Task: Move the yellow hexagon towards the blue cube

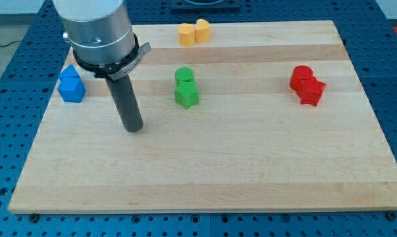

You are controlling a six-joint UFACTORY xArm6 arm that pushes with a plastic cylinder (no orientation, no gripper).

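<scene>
yellow hexagon (pixel 186 33) sits untouched, top centre; my tip (pixel 133 128), no hand, must circle right, push left toward blue cube (pixel 71 86).

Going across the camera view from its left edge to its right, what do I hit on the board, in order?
blue blocks → my tip → yellow hexagon, touching a second yellow block on its right → red blocks. The green blocks sit at about the same horizontal position as the yellow hexagon, so I leave them out of the order.
</scene>
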